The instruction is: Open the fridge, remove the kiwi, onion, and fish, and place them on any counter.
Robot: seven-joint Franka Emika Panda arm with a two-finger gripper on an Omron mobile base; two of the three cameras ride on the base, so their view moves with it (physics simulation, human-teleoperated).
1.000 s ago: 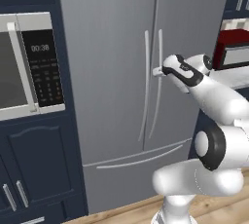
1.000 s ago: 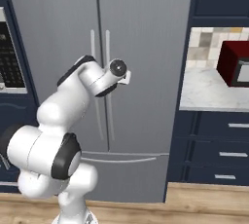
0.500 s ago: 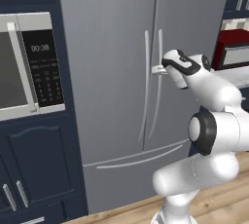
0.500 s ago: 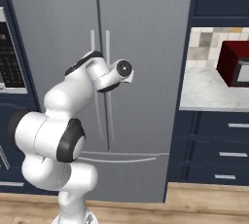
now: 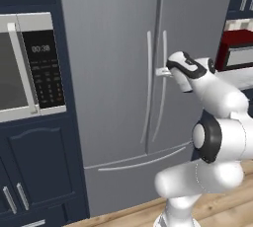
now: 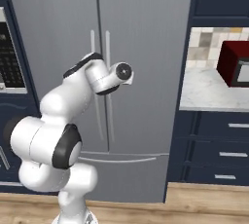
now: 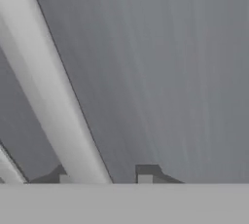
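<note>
In your left base view, the claw (image 5: 163,71) meets the right-door handle (image 5: 162,86) of the barely open fridge (image 5: 118,73). In your right base view, the tabletop (image 6: 209,91) lies well right of it. In your hand view, the fingertips (image 7: 145,174) are clamped on the handle.

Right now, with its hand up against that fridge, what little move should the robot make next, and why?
Probably a gentle pull back toward itself, swinging the right door open. The hand looks shut on the right handle of the fridge, the right door is just barely ajar, and in the hand view the handle runs between the fingertips. The food inside can't be reached until that door opens wider.
</note>
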